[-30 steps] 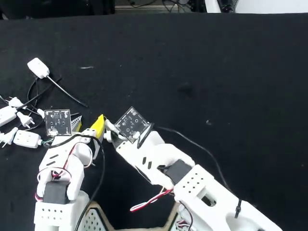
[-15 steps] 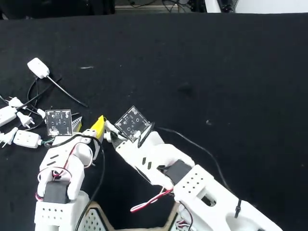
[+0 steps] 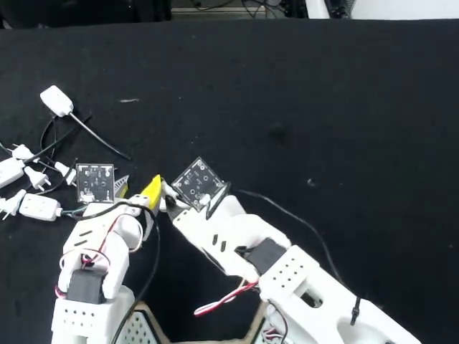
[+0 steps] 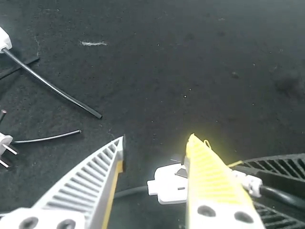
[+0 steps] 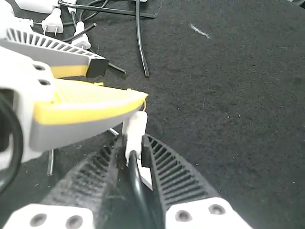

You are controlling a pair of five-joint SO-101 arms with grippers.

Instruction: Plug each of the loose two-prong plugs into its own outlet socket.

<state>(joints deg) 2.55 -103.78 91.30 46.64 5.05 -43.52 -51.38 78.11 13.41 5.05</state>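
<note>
My right gripper is shut on a white plug whose black cord runs back between its fingers. In the high view that gripper sits near the front left of the table. My left gripper stands open just beside it, with one grey and one yellow finger. The held plug lies outside those fingers, close against the yellow one; contact cannot be told. The yellow finger crosses just above the plug's tip. White socket blocks lie at the far left.
Loose white plugs and tangled black cords crowd the left edge, with a white adapter farther back. A black cord lies ahead of the left gripper. The black mat stretches right and back.
The left arm has shifted slightly right, bringing its yellow finger closer to the plug in the right gripper. The right arm has barely moved.
</note>
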